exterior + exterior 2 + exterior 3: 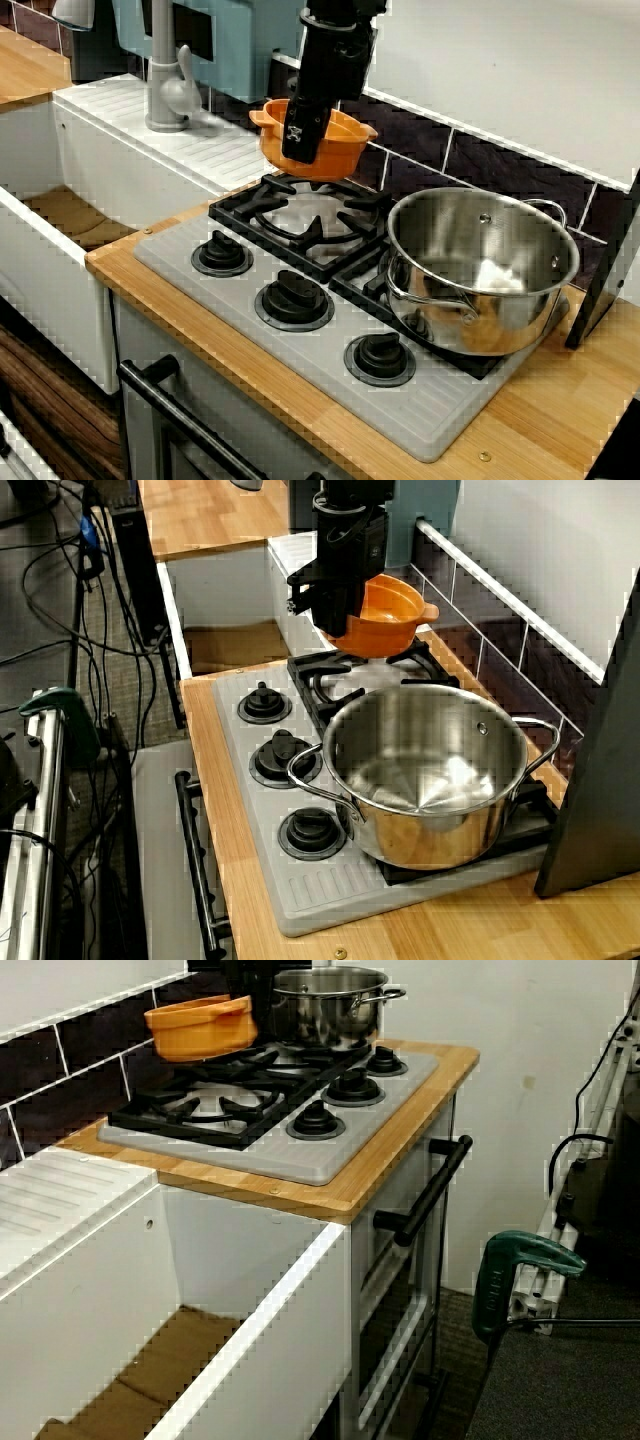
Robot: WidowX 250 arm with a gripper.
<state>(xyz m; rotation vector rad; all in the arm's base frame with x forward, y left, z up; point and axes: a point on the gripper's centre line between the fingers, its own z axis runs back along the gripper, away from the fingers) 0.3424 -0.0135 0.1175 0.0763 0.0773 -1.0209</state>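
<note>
end effector [335,620]: gripping orange bowl [392,618] rim | bowl above burner grate [345,675] | steel pot [430,780] on hob [330,900] nearby

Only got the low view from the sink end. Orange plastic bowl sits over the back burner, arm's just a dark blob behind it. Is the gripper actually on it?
Observer: Yes. In the view from the front, the black gripper is clamped on the rim of the orange plastic bowl, with one finger down its outer wall.
Operator: Anything inside the bowl?
Observer: The view from the pot end looks into it, and it appears empty.
Operator: What's past the round stainless-steel pot?
Observer: A black panel stands leaning close beside it. I cannot tell whether they touch.
</note>
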